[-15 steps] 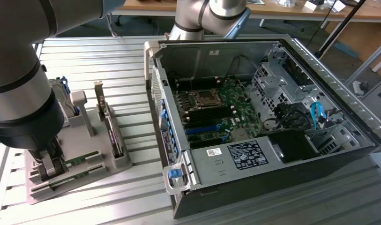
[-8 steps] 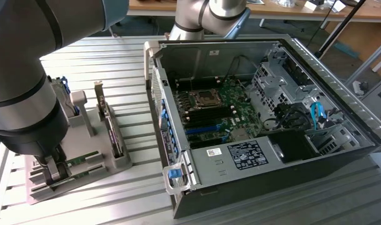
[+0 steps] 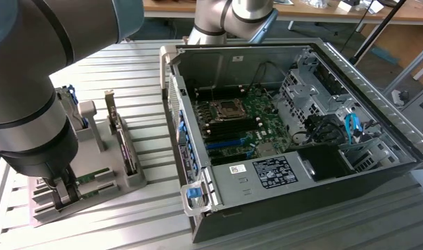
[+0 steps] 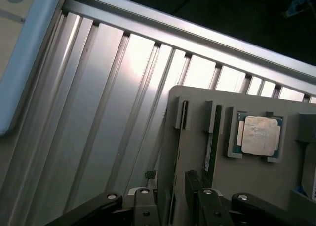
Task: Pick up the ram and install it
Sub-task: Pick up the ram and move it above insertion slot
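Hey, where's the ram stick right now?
On the exterior view's left, the ram sits in the grey holder tray, beside the open computer case, right next to the pincer.

An open computer case (image 3: 302,208) lies on the ribbed metal counter (image 3: 138,62), its motherboard (image 3: 250,130) exposed, with a processor socket (image 3: 227,109), blue slots (image 3: 223,144) and a labelled power supply (image 3: 273,173). To the exterior view's left, just beside the case, a grey parts holder (image 3: 131,176) carries an upright card with a metal bracket (image 3: 119,135); a square silver processor chip (image 4: 260,135) sits in one recess of the holder
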Tool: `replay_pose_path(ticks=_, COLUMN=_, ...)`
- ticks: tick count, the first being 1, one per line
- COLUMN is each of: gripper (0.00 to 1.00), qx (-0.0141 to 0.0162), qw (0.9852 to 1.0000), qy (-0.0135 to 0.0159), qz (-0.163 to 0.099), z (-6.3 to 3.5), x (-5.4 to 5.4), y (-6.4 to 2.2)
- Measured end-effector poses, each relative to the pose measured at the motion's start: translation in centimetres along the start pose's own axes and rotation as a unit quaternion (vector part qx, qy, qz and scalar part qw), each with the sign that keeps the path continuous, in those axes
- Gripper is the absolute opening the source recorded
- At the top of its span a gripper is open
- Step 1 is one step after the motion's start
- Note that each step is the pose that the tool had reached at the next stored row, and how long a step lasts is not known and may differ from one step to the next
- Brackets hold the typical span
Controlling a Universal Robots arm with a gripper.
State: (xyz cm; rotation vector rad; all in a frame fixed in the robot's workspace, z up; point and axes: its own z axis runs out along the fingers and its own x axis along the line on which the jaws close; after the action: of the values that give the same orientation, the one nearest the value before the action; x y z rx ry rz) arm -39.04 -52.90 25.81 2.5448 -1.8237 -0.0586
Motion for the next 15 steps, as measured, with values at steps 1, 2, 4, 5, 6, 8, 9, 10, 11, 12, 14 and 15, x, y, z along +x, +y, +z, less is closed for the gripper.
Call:
replay_pose_path(ticks=1, gripper=0.36, qx=-0.0001, qw=1.0, qy=0.0, qz=0.0, z=0.19, x=0.0, y=-0.01)
replay_pose_path(ticks=2, gripper=0.36, qx=-0.0001, qw=1.0, qy=0.0, qz=0.0, z=0.39, x=0.0, y=-0.02)
replay_pose_path(ticks=4, gripper=0.36, qx=0.0, qw=1.0, qy=0.0, qz=0.0, z=0.76, x=0.0, y=-0.04)
replay_pose_path(ticks=5, gripper=0.36, qx=0.0, qw=1.0, qy=0.0, qz=0.0, z=0.93, x=0.0, y=-0.04)
replay_pose_path(ticks=6, gripper=0.36, qx=0.0, qw=1.0, qy=0.0, qz=0.0, z=1.12, x=0.0, y=-0.05)
replay_pose_path(ticks=8, gripper=0.36, qx=0.0, qw=1.0, qy=0.0, qz=0.0, z=1.48, x=0.0, y=-0.06)
replay_pose_path(ticks=9, gripper=0.36, qx=0.0, qw=1.0, qy=0.0, qz=0.0, z=1.66, x=0.0, y=-0.07)
replay_pose_path(ticks=10, gripper=0.36, qx=0.0, qw=1.0, qy=0.0, qz=0.0, z=1.86, x=0.1, y=-0.08)
replay_pose_path(ticks=11, gripper=0.36, qx=0.0, qw=1.0, qy=0.0, qz=0.0, z=2.04, x=0.1, y=-0.08)
replay_pose_path(ticks=12, gripper=0.36, qx=0.0, qw=1.0, qy=0.0, qz=0.0, z=2.22, x=0.1, y=-0.09)
replay_pose_path(ticks=14, gripper=0.36, qx=0.0, qw=1.0, qy=0.0, qz=0.0, z=2.61, x=0.1, y=-0.1)
replay_pose_path(ticks=15, gripper=0.36, qx=0.0, qw=1.0, qy=0.0, qz=0.0, z=2.79, x=0.1, y=-0.11)
